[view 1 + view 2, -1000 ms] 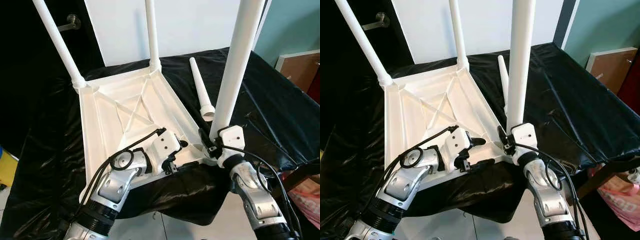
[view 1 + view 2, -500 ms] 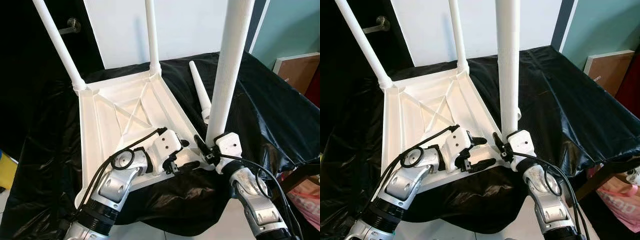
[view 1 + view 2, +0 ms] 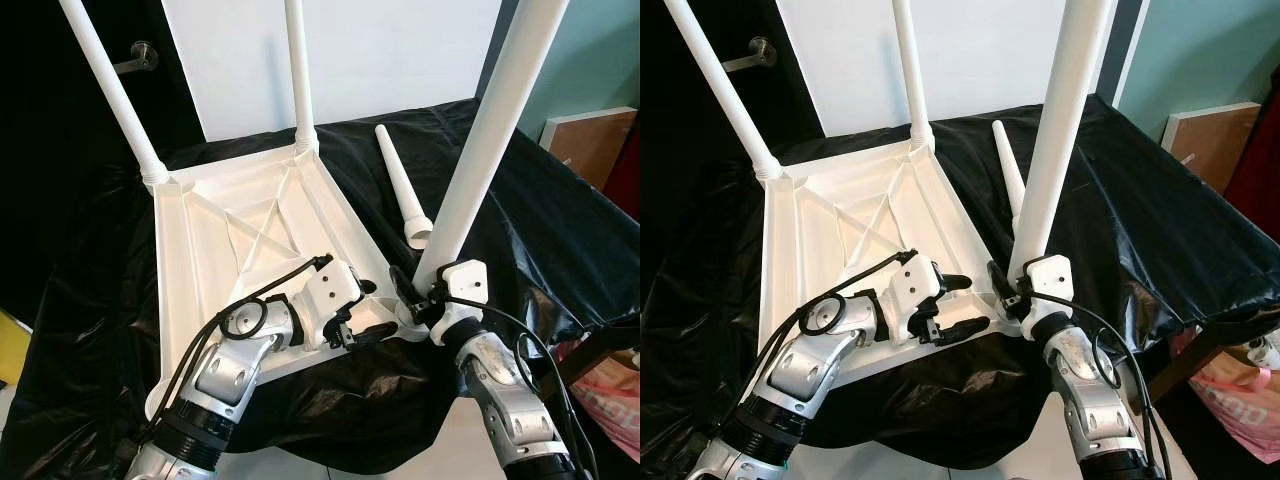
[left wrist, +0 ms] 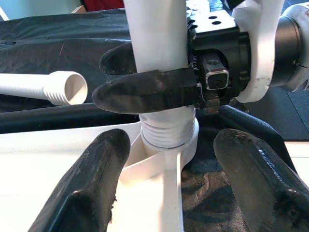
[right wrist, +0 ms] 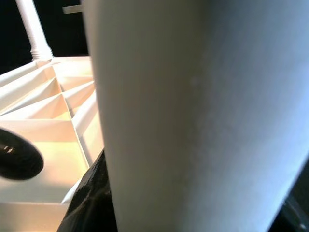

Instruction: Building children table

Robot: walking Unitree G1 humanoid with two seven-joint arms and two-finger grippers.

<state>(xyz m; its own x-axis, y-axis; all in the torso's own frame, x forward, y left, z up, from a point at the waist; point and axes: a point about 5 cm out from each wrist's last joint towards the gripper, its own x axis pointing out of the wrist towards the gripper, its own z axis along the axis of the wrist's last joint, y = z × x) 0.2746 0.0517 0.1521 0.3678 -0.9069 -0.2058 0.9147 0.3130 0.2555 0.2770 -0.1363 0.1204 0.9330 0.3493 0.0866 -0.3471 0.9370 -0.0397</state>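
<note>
Now the long white plastic leg (image 3: 478,150) leans toward one o'clock; before, it stood straighter. My right claw (image 3: 420,300) squeezes it low, turning it into the upside-down white plastic tabletop (image 3: 215,265). My left claw (image 3: 362,312), open, steadies the near edge beside the leg.

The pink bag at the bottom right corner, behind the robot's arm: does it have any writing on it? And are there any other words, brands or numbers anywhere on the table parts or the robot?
Pink bag: pale markings show on it, too small and blurred to read.
Tabletop, table legs, grippers and arms: no words, labels or numbers can be seen.
</note>
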